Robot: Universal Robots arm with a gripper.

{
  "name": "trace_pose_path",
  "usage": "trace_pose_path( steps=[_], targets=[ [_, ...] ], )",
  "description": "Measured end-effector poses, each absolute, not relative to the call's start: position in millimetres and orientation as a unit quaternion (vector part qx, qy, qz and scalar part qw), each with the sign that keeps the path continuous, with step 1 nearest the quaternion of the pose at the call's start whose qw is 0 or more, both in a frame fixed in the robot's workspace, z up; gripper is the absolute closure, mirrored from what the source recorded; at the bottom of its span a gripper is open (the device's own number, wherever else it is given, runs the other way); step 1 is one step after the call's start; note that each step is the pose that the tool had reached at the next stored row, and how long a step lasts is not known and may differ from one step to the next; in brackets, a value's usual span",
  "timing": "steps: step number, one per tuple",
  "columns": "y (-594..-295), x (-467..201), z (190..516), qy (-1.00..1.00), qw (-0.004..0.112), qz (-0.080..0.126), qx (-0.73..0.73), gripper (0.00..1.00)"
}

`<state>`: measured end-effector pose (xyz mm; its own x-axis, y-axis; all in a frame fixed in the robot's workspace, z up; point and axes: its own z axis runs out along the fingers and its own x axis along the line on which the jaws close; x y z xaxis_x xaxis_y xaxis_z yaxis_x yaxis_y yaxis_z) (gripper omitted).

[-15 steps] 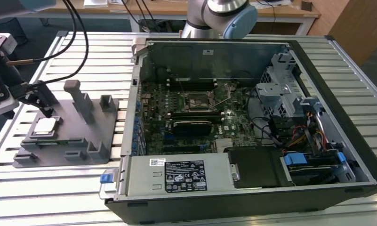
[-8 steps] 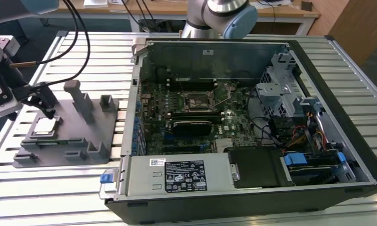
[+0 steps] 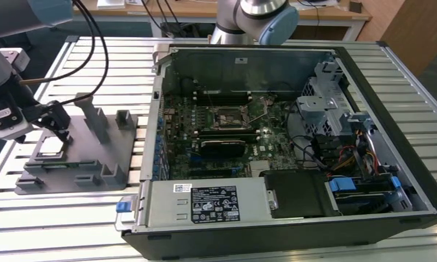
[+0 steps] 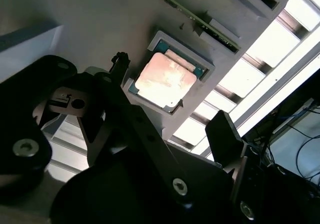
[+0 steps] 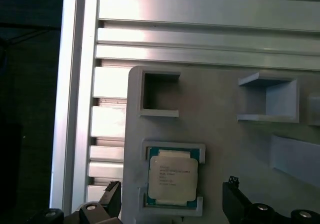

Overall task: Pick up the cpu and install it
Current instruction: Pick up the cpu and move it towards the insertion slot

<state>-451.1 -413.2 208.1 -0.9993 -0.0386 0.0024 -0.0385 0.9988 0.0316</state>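
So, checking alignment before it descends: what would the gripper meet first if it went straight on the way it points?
Probably the cpu, seated in a pocket of the grey fixture, with the gripper open around it; depth unclear.

Shiny metal cpu (image 5: 172,179), matt plastic holder (image 5: 225,134)

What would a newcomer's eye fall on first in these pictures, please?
The open computer case sits at the exterior view's middle. At that view's left, the end effector hangs open over the cpu, which lies in a grey holder.
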Motion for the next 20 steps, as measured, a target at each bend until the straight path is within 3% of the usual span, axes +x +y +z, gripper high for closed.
trace_pose_path(
  steps=[8, 9, 16, 17, 20],
  targets=[
    [-412.8, -450.4, 194.4, -1.000, 0.001, -0.016, 0.015, 0.13],
    [-412.6, -450.2, 193.5, -1.000, 0.001, -0.016, 0.015, 0.20],
    [-412.5, -447.3, 190.4, -1.000, 0.001, -0.016, 0.014, 0.22],
    [-412.5, -447.3, 190.1, -1.000, 0.001, -0.016, 0.014, 0.28],
    [-412.2, -447.0, 189.4, -1.000, 0.001, -0.016, 0.014, 0.28]
  ],
)
